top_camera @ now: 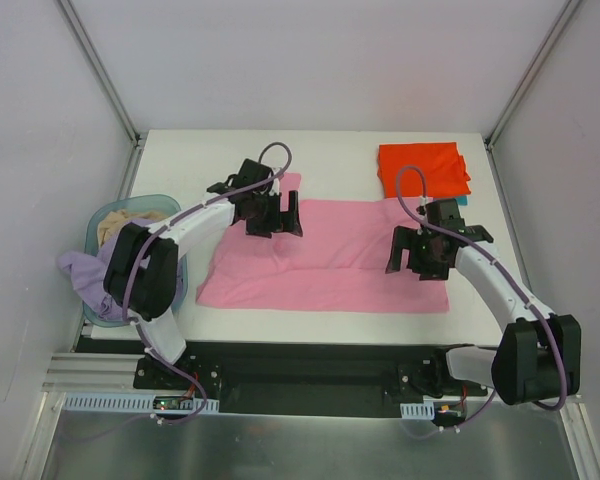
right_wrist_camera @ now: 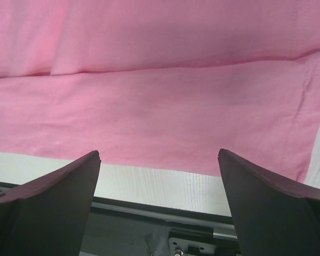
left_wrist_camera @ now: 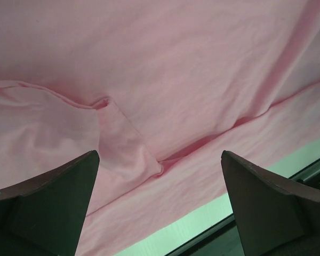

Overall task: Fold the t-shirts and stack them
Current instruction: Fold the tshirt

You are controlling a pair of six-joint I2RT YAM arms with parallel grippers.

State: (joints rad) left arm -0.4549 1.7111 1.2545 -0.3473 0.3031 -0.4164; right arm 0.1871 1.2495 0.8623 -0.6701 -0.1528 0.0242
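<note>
When you look down from the top, a pink t-shirt (top_camera: 320, 265) lies spread out flat in the middle of the white table (top_camera: 190, 160). An orange-red t-shirt (top_camera: 423, 170) sits folded at the far right corner. A little bit of teal cloth (top_camera: 461, 200) peeks out from under it. On the left a round light-blue basket (top_camera: 140, 203) stands at the table's edge. A lavender t-shirt (top_camera: 80, 270) hangs over its side, and some beige cloth (top_camera: 120, 225) lies inside. The left gripper (top_camera: 275, 222) is over the far left part of the pink t-shirt. The right gripper (top_camera: 413, 262) is over the right part of the same shirt. Both have their jaws spread wide, and neither has hold of anything.

From the left wrist, the pink t-shirt (left_wrist_camera: 176, 80) fills almost the whole view. It has soft wrinkles, and a small flap (left_wrist_camera: 122, 144) lies folded over on it. The two dark fingers (left_wrist_camera: 53, 208) stand far apart with nothing between them but the shirt below. A pale strip of table (left_wrist_camera: 202, 224) shows along the near edge.

From the right wrist, the pink t-shirt (right_wrist_camera: 160, 96) lies smooth, with a long crease across it. A stitched hem (right_wrist_camera: 304, 117) runs down its right side. The fingers (right_wrist_camera: 272, 208) are wide apart here too and grip nothing. White table (right_wrist_camera: 160, 186) shows just below the shirt's edge.
</note>
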